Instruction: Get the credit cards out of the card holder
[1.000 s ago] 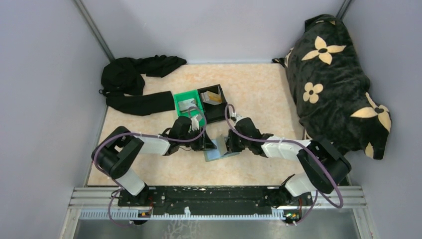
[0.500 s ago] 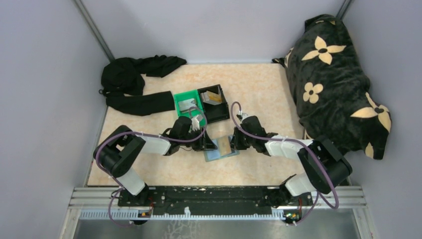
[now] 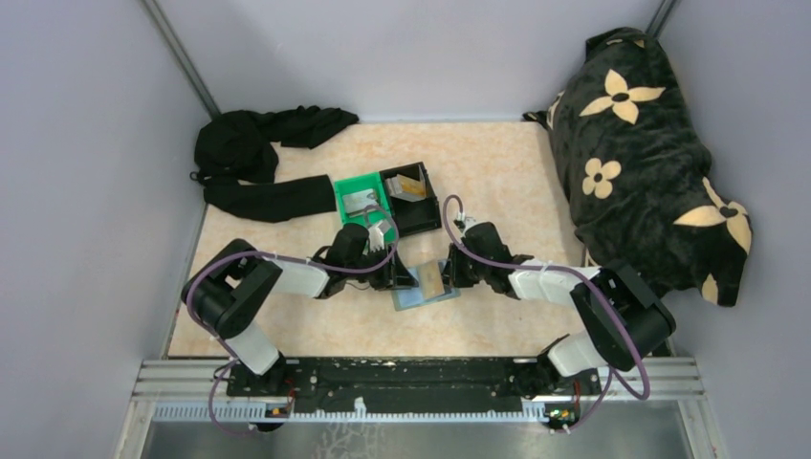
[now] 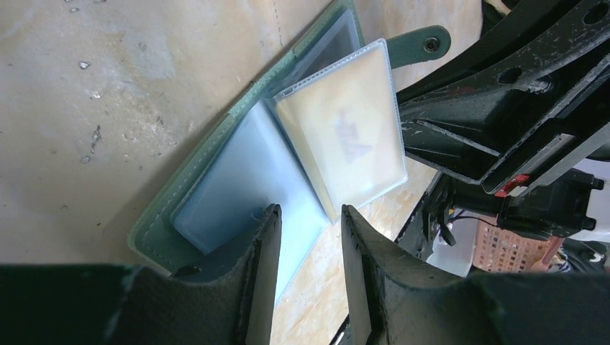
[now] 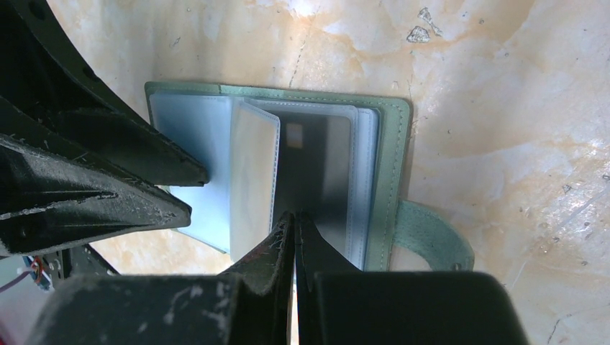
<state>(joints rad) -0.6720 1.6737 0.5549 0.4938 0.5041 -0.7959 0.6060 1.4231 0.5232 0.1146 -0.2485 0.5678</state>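
Note:
The card holder [image 3: 417, 296] lies open on the table between my two grippers, grey-green with clear sleeves. In the left wrist view a tan credit card [image 4: 345, 136] shows through a raised sleeve, beside the holder's left panel [image 4: 237, 180]. My left gripper [image 4: 308, 215] is open; one finger [image 4: 260, 251] rests on that panel and nothing sits between the jaws. In the right wrist view my right gripper [image 5: 295, 215] is shut, its tips touching the sleeve over a dark credit card [image 5: 316, 158] in the holder's right panel [image 5: 392, 165].
A green bin [image 3: 350, 184] and a black bin [image 3: 421, 220] stand just beyond the holder, each with a card inside. Black cloth [image 3: 258, 163] lies at the back left. A black flowered cushion [image 3: 641, 143] fills the right side. The holder's strap [image 5: 439, 241] sticks out sideways.
My right gripper has moved slightly to the right over the holder, showing more of the tan sleeve page. The left gripper has stayed in place.

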